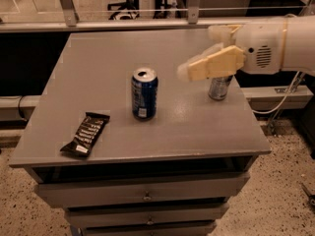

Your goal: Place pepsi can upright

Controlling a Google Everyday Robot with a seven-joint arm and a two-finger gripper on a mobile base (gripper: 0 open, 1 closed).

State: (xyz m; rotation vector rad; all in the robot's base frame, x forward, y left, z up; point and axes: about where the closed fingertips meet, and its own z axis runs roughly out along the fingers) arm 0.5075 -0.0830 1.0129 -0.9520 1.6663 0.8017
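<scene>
A white robot arm (280,43) reaches in from the right, above the far right part of a grey cabinet top (98,63). Its pincer (199,53) hangs in the air over the surface. The two cream fingers (211,65) are spread apart with nothing between them, so it is released and empty.

The pepsi can (144,93) stands out beyond the fingertips and lower down, near the middle of the top and clear of the pincer. It is dark blue and rests on its base, with the silver lid and its opening facing up. From how it stands, the task looks done. The spread, empty fingers fit a can left to stand by itself.

A slim silver can (219,86) stands upright directly under the nearer finger, close to the right edge. The finger hides its top. A dark snack bar (86,134) lies flat much farther off, past the pepsi can, near the front left edge.

The top is smooth, matte and level. Below it are grey drawers (147,191) with small knobs. The floor (280,181) is speckled stone. A metal rail (123,26) with upright posts runs behind the cabinet, and a pale cable (283,100) droops below the arm.
</scene>
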